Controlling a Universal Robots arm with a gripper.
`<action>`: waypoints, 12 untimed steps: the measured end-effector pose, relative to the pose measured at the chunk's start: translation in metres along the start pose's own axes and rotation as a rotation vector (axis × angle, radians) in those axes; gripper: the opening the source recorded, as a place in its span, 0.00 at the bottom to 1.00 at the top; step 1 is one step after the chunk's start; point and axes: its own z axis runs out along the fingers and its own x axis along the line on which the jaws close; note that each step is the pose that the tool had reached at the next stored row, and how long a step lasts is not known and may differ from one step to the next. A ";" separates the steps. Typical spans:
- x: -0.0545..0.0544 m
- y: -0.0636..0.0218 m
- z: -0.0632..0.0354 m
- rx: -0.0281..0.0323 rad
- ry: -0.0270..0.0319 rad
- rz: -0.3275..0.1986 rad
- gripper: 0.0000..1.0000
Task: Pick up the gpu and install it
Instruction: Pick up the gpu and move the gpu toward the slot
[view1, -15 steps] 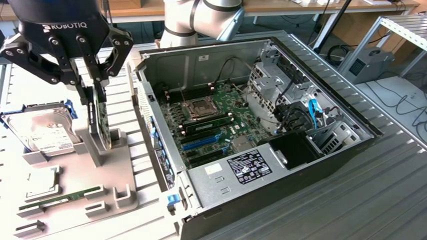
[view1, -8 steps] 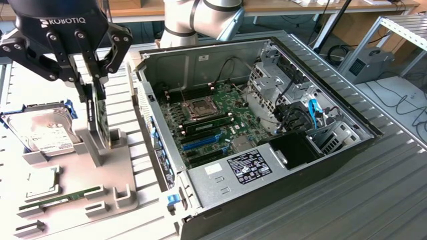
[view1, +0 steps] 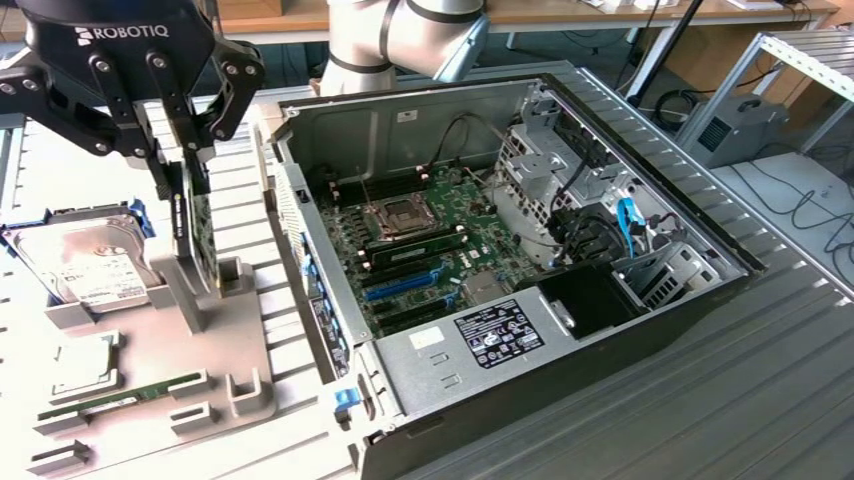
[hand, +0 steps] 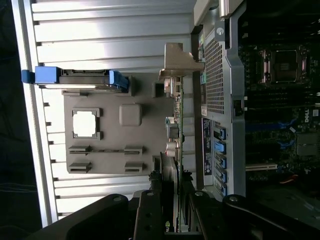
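The wrist view is showing the gpu (hand: 180, 125) edge-on, standing beside the case (hand: 234, 105). The exterior view is showing the end effector (view1: 191, 185) pointing down, straddling it; it is gripping the gpu.

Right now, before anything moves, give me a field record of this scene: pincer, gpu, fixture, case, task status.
pincer: lowered onto the gpu's upper edge, at the exterior view's left
gpu: upright, edge-on, standing in a slot of the gray fixture, outside the case
gray fixture: on the table beside the computer case
hard drive: propped on edge at the same fixture
computer case: lying on its side, panel off, motherboard exposed
task status: gpu not yet in the case
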 end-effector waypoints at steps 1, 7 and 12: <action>0.000 0.0000 0.0000 0.0000 -0.0001 0.000 0.26; 0.000 0.0000 -0.0001 0.0002 0.0002 0.000 0.26; -0.006 0.0004 0.0001 0.0001 0.0000 0.000 0.26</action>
